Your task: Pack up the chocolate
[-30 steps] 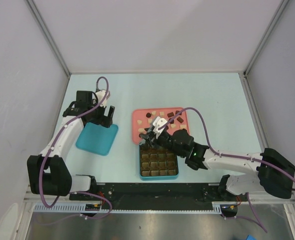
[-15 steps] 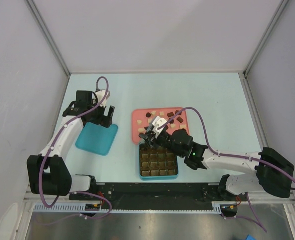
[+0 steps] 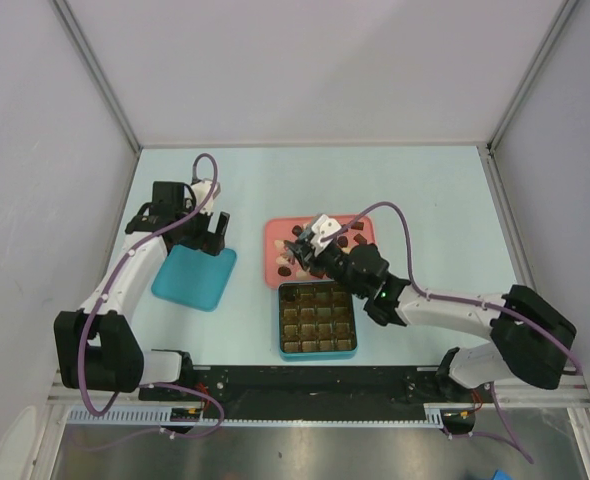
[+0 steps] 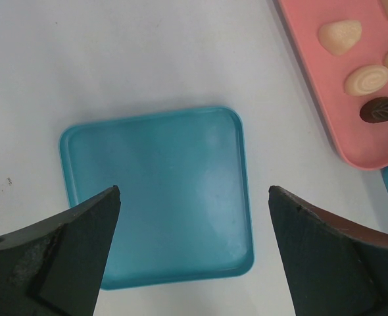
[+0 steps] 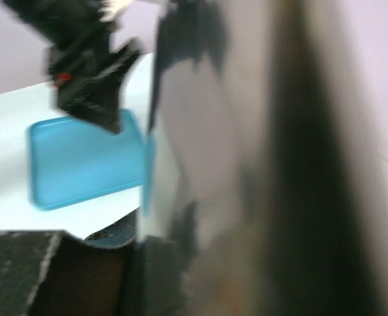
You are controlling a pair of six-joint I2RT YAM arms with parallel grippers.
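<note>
Near bench (image 3: 425,200) left edge, left end effector (image 4: 194,189) apart above teal lid (image 4: 154,164); right end effector (image 3: 296,252) over pink tray (image 3: 273,243), grip unreadable.

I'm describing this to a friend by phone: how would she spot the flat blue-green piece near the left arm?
On the pale table, look left of the pink tray, below the left gripper. The flat teal tray lies there; unlike the teal box nearby, it is smooth, with no grid compartments.
</note>
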